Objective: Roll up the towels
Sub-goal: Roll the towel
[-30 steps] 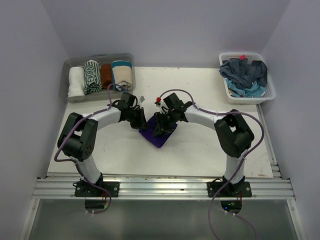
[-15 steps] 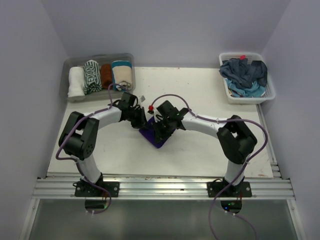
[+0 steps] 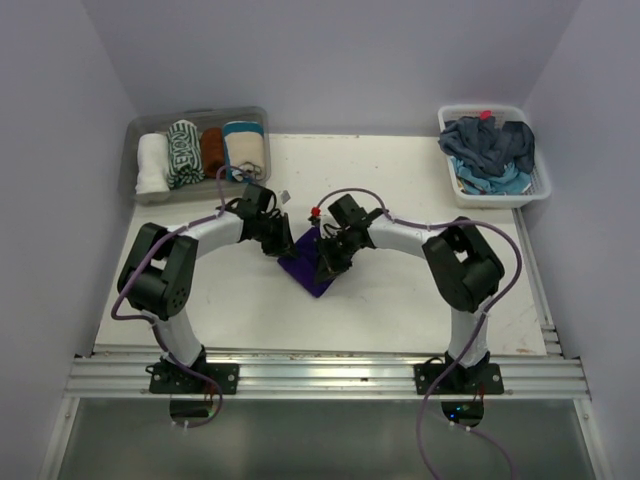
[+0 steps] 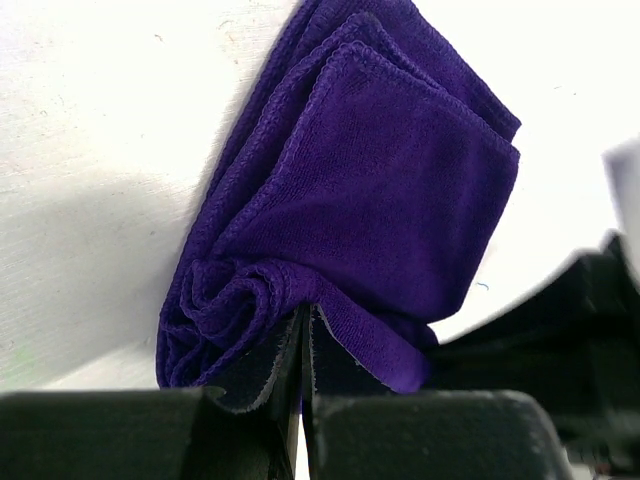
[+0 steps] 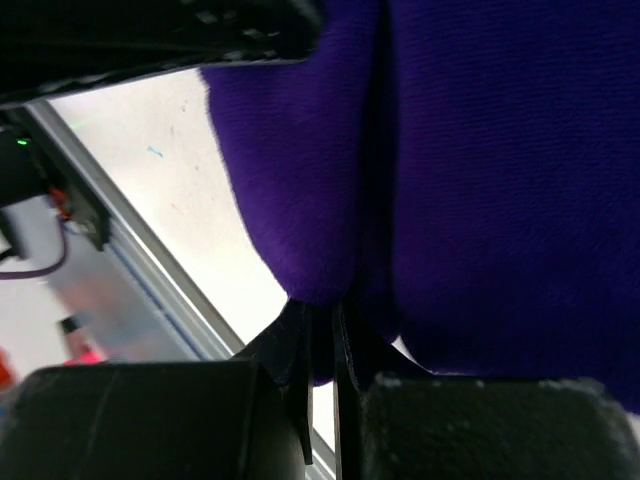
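L tool [image 4: 303, 320] + R tool [image 5: 322, 315] both clamped on deep purple soft cloth towel [image 3: 308, 272], mid desk [image 3: 420, 200]. Vs 0.5 s ago: R tool shifted slightly toward 6 o'clock, towel barely moved. Roll only begun at L tool end, imo.

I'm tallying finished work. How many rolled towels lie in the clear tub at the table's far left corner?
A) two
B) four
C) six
B: the clear tub holds four rolls side by side: a white towel, a green-patterned towel, a rust-brown towel and a cream-and-teal towel.
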{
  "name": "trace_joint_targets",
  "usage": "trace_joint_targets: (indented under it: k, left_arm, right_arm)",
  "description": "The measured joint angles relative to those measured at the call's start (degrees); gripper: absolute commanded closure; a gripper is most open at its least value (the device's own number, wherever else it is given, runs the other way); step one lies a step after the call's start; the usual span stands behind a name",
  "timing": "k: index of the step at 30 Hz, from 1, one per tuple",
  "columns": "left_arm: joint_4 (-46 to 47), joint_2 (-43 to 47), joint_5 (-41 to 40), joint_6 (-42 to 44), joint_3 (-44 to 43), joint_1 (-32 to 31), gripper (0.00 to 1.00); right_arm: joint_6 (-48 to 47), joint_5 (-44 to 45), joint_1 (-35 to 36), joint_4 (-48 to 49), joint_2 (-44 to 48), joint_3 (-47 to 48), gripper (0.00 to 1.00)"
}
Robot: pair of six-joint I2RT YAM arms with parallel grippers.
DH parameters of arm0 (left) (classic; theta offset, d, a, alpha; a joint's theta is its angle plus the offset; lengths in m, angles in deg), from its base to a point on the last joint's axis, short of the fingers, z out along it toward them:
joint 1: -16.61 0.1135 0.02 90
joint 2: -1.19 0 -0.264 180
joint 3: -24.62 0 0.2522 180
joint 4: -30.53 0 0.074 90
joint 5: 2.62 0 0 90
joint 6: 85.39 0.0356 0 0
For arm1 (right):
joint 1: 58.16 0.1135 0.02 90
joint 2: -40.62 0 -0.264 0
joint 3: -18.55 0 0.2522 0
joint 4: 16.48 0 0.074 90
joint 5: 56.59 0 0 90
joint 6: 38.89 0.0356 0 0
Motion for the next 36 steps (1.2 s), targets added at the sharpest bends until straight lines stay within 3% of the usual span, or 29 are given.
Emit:
trace_joint_targets:
  k: [2,3,7,15,19,22,28,36]
  left_arm:
    - [0.00,0.00,-0.07,0.09,0.00,0.00,0.93]
    - [-0.02,0.00,-0.11,0.22,0.00,0.00,0.93]
    - [0.00,-0.02,-0.15,0.24,-0.02,0.09,0.92]
    - [0.07,-0.02,-0.11,0.24,0.00,0.33,0.92]
    - [0.07,-0.02,-0.09,0.26,0.00,0.37,0.92]
    - [0.07,-0.02,-0.09,0.26,0.00,0.37,0.92]
    - [0.07,-0.04,-0.09,0.26,0.00,0.37,0.92]
    - [0.07,-0.04,-0.07,0.24,0.00,0.37,0.91]
  right_arm:
    - [1.09,-2.99,-1.42,0.52,-2.05,0.00,0.98]
    - [1.73,-4.22,-2.03,0.72,-2.75,0.00,0.85]
    - [2.32,-4.07,-2.25,0.96,-2.54,-0.04,0.72]
    - [0.57,7.19,-0.63,-1.81,6.97,-1.51,0.47]
    - [-1.84,17.33,3.10,-3.80,13.88,-1.29,0.46]
    - [-4.76,27.04,10.32,-4.52,16.61,-0.50,0.47]
    - [-12.87,41.42,22.86,-1.44,16.85,-0.52,0.45]
    - [-24.41,55.41,28.28,8.37,11.54,-2.58,0.43]
